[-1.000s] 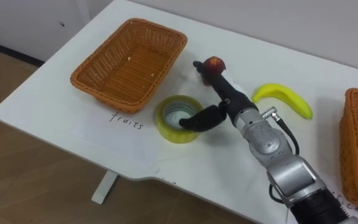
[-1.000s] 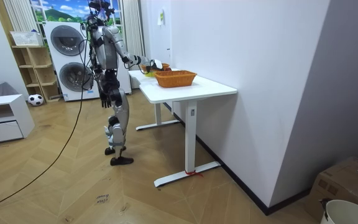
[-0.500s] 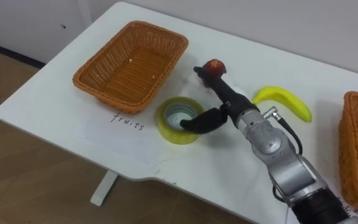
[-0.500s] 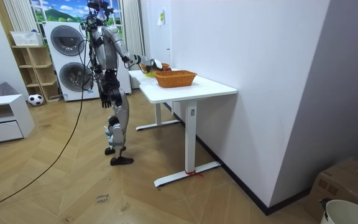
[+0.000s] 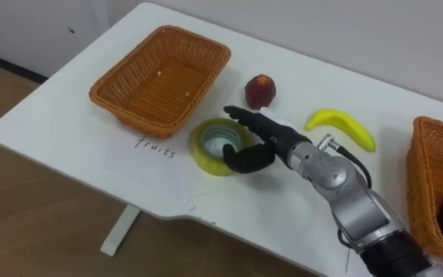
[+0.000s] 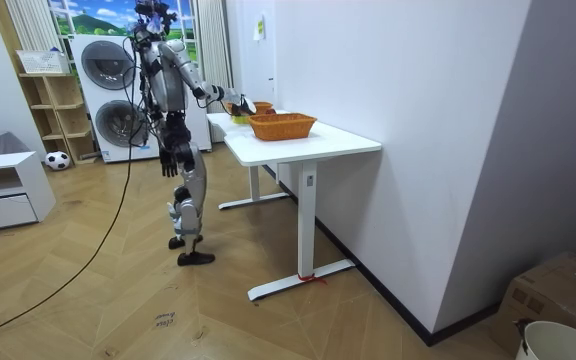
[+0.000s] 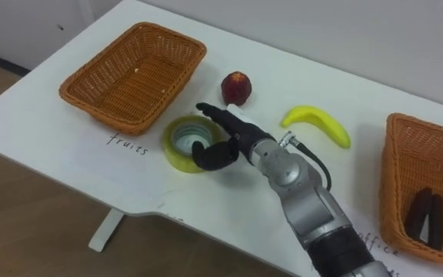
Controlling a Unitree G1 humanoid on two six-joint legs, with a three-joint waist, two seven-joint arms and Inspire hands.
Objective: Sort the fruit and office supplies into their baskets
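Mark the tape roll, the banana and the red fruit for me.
tape roll (image 5: pixel 201 156), left eye view, yellow outer wall.
banana (image 5: pixel 344 126), left eye view, middle of curve.
red fruit (image 5: pixel 260 91), left eye view, centre of skin.

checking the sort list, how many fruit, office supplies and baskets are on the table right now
Fruit: 2, red round fruit and banana.
Office supplies: 2, yellow tape roll and a dark item in the right basket, type unclear.
Baskets: 2, left basket and the right basket.
Total: 6.

Tape roll (image 5: pixel 215 147) lies under the right hand (image 5: pixel 264 140) — bare table (image 5: pixel 293 98) between peach (image 5: pixel 260 91) and banana (image 5: pixel 343 125).
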